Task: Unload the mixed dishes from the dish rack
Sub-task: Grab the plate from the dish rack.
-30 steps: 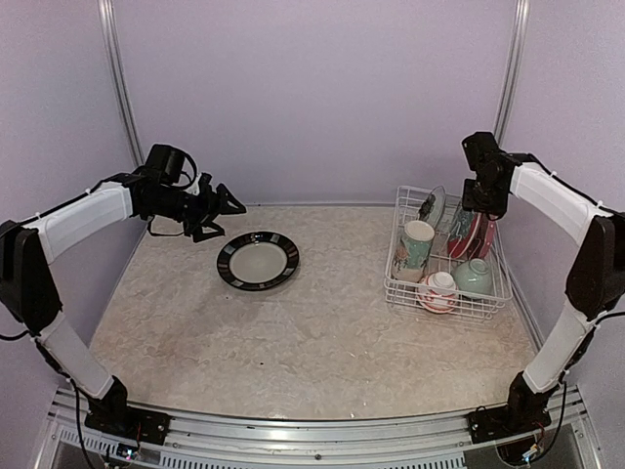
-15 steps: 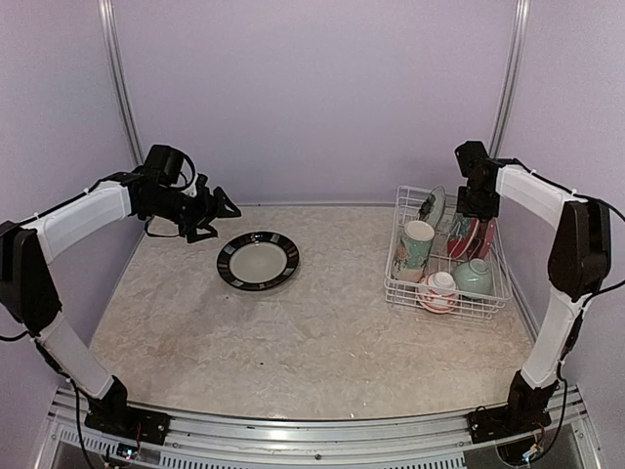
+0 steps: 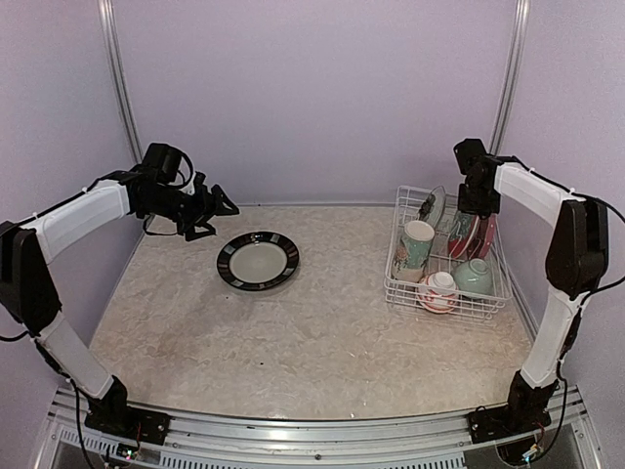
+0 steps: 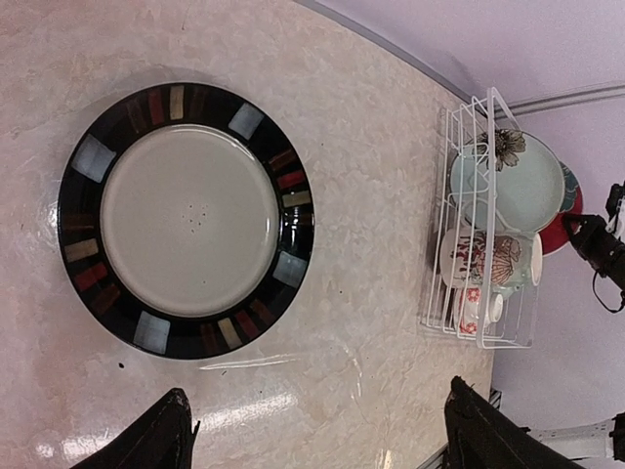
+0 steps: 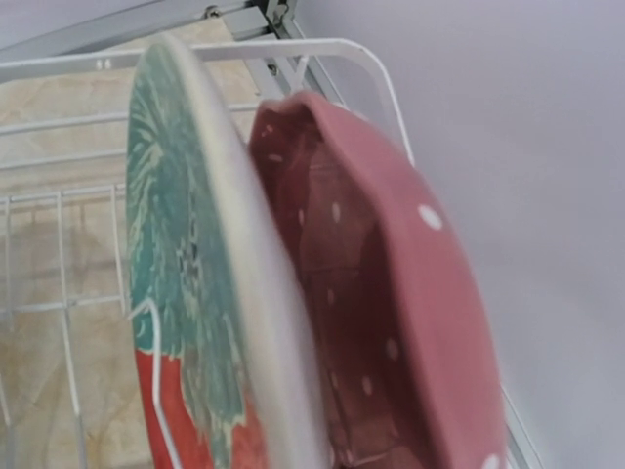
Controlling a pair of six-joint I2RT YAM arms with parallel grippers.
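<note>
Left wrist view: black-rimmed plate [image 4: 186,220] flat on the table [image 4: 371,156]; left gripper [image 4: 314,391] above it, spread wide, holding nothing.
Right wrist view: close on the pink dotted plate [image 5: 391,293] beside the floral plate [image 5: 176,254], both on edge. Its own fingers are out of shot, so the grip can't be told.
Dish rack [image 3: 444,309]: holds the mug [image 3: 415,244], mint bowl [image 3: 474,277], white-pink bowl [image 3: 438,290] and upright plates.
Change: right gripper [image 3: 476,200] has edged left over the plates; the left has pulled back a touch.
</note>
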